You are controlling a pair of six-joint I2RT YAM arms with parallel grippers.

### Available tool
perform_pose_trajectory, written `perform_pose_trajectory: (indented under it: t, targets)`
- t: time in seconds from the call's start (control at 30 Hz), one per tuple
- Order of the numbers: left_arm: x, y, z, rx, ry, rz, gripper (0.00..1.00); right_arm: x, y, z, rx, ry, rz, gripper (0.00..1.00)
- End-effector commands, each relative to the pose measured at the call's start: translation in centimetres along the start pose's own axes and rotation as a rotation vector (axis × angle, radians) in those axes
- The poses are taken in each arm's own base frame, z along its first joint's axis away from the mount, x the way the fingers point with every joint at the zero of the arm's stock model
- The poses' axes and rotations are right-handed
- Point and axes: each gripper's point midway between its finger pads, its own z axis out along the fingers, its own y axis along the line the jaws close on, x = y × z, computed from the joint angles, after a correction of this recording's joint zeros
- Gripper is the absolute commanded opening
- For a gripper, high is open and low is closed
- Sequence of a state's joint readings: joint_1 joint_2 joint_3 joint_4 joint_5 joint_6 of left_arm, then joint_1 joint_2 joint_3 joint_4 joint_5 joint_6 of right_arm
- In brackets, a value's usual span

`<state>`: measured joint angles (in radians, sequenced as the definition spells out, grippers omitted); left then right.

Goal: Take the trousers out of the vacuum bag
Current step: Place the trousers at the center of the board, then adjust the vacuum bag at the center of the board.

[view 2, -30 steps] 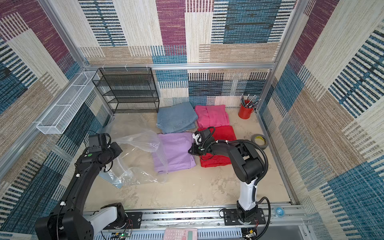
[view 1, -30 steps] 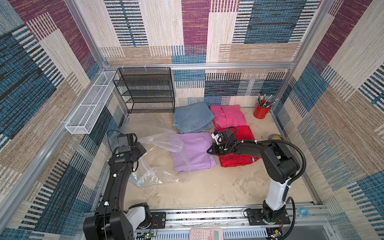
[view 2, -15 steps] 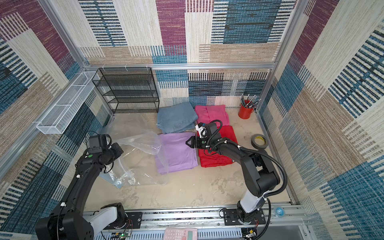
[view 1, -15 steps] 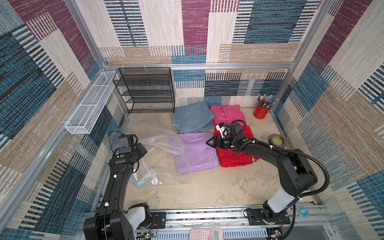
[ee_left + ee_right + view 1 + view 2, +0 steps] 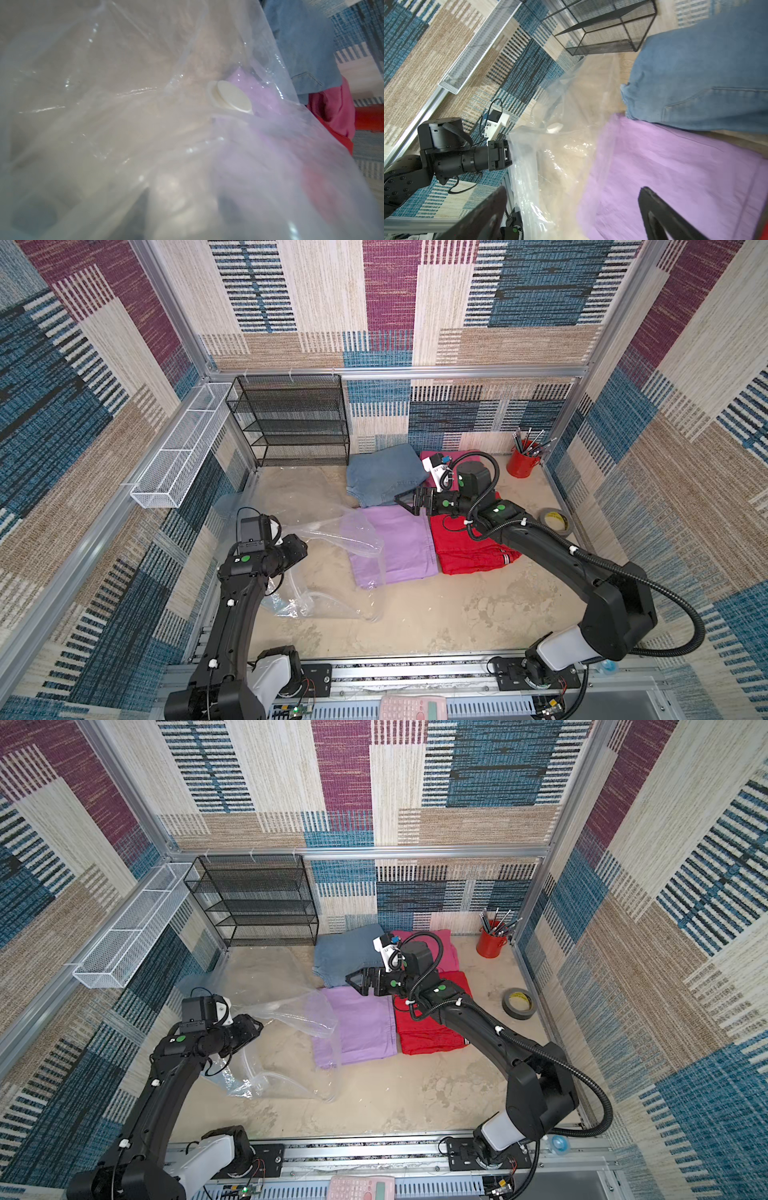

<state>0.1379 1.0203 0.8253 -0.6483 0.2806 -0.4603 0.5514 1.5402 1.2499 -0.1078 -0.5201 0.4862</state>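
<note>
black right gripper (image 5: 405,502), jaws spread and empty, hangs above the far edge of the lilac trousers (image 5: 403,547); left gripper (image 5: 299,552) meets the bag (image 5: 332,526), its grip not discernible. risk: the bag overlaps the trousers' left edge, so tugging it could drag them. trousers lie flat, long axis roughly far-to-near.

A black mesh rack (image 5: 291,423) is stood at the far side, left of centre. A white wire basket (image 5: 178,452) is hung on the left, just beside the rack. A red cup (image 5: 523,464) of pencils (image 5: 530,441) is set in the far right corner. A tape roll (image 5: 561,529) is laid flat on the right, nearer than the cup. A pink calculator (image 5: 413,708) is seen at the near edge.
</note>
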Motion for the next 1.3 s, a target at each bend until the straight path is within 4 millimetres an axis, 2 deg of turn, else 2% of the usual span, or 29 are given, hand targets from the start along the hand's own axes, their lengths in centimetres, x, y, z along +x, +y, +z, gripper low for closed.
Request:
perform_pose_trajectory:
  t: [0.0,0.07,0.17,0.3,0.4,0.5,0.6,0.67,0.77,0.9,1.03,1.13,1.27]
  targets:
    - [1.8,-1.5,-1.5,0.078,0.062,0.064,0.87,0.2,1.0,1.6,-0.021,0.016,0.006,1.0]
    - [2.0,-2.0,-2.4,0.098,0.058,0.078,0.99,0.3,2.2,2.8,-0.029,0.026,-0.015,0.99]
    - [2.2,-2.7,-3.5,0.124,0.053,0.088,0.99,0.3,3.8,4.8,-0.034,0.036,-0.046,0.98]
    - [1.5,-4.0,-5.4,0.169,0.001,0.107,0.99,0.2,5.9,7.7,-0.054,0.051,-0.079,0.95]
    - [0.4,-4.6,-7.8,0.153,-0.058,0.132,0.99,1.7,7.2,9.5,-0.03,0.083,-0.124,0.92]
    - [-1.0,-4.7,-10.2,0.104,-0.125,0.162,0.98,3.0,8.3,9.9,0.016,0.096,-0.173,0.87]
    - [-2.1,-4.7,-11.1,0.072,-0.169,0.171,0.98,3.6,9.5,9.0,0.043,0.082,-0.203,0.82]
    - [-3.0,-4.0,-10.5,0.028,-0.184,0.166,0.99,4.1,10.7,8.2,0.057,0.062,-0.228,0.8]
    - [-4.2,-3.4,-8.7,-0.009,-0.164,0.147,0.99,4.9,12.5,7.3,0.02,0.041,-0.23,0.78]
    - [-6.2,-3.1,-7.1,-0.038,-0.182,0.116,0.98,7.0,11.8,8.2,0.023,0.097,-0.201,0.71]
    - [-7.7,-3.2,-6.0,-0.047,-0.197,0.106,0.99,9.7,10.3,8.1,0.041,0.134,-0.172,0.65]
    - [-7.9,-3.0,-4.5,-0.046,-0.167,0.101,0.99,11.4,7.9,8.5,0.107,0.153,-0.154,0.64]
    - [-7.3,-2.4,-2.9,-0.05,-0.132,0.085,0.98,13.1,4.0,8.9,0.207,0.178,-0.133,0.61]
